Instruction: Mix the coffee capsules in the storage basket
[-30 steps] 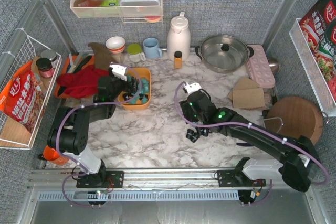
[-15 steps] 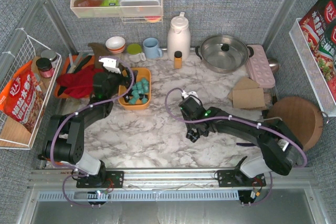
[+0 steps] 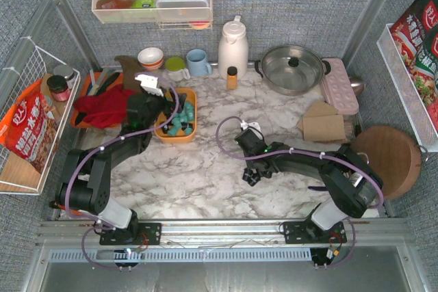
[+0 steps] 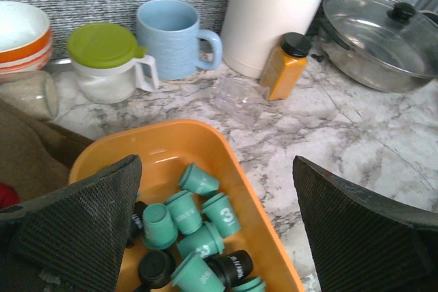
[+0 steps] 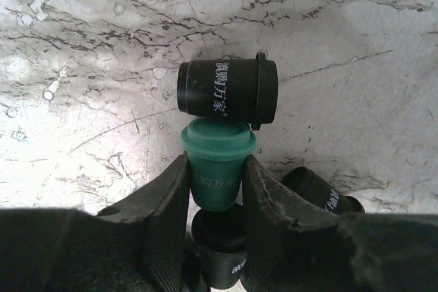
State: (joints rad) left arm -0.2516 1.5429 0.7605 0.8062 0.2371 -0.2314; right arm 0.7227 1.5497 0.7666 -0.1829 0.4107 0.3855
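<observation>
Right gripper (image 5: 215,163) has just closed in: its jaws stood clearly wider a second ago and now press both sides of a teal capsule (image 5: 217,138), so it is grasping that one. The capsule does not look lifted yet; it sits low on the marble table (image 5: 102,52). A black capsule (image 5: 226,92) lies on its side just beyond it, touching its rim. Two more black ones sit close by, one near the right finger and one under the jaws. The right arm has folded back toward its base over the last second, but the gripper has stayed over the same small loose cluster at mid-table. Left gripper (image 4: 215,169) is spread fully, holding nothing, and hangs over the left side of the storage basket (image 3: 194,117). It pulled left off the basket half a second ago and has now edged back over it. The basket sits left of centre on the table, well apart from the right gripper's cluster. The coffee capsules (image 4: 198,223) inside it are mostly teal, with a few black near the bottom of the wrist view. My read is that the pick is secured and the next move is to lift it and carry it left to the basket. The left arm over the basket could crowd the drop. Loose capsules remain on the table, so the task is only partway done.
</observation>
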